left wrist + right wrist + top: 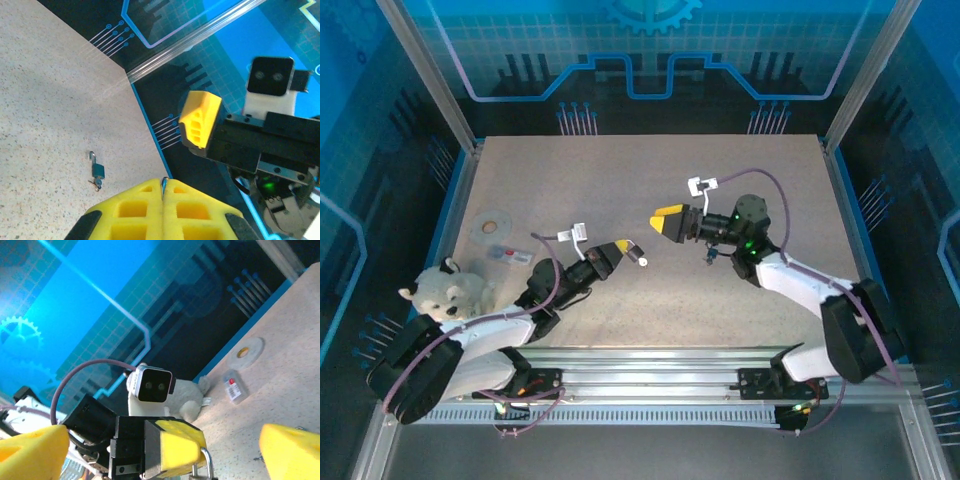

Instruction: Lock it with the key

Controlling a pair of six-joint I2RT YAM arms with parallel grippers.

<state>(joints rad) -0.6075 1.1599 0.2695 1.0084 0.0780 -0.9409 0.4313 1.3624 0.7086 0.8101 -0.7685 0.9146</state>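
Left gripper [164, 187]: yellow fingers [135, 212] are seen pressed together, with a thin metal piece [164, 181] pinched at the seam between the tips. In the right wrist view the piece is seen as a small silvery loop jutting past the finger. What it is cannot be told.

Right gripper [668, 222]: yellow fingers [30, 450] are spread wide apart and nothing is held between them. The gripper is held above the table [620, 170], its tips turned toward the left gripper. The two grippers face each other near the table's middle and do not touch.

Padlock [98, 171]: found lying on the table surface in the left wrist view, apart from both grippers, toward the table's right edge. The body is blue-green, and the shackle points away from the near edge of that view. A key [95, 185] is noted at the lower end of the body. Whether it is seated in the lock cannot be told.

Left side of the table: a white plush toy [445, 293] is set beside the left arm. A flat round disc [492, 224] lies further back, with a small clear packet [508, 254] just beside it.
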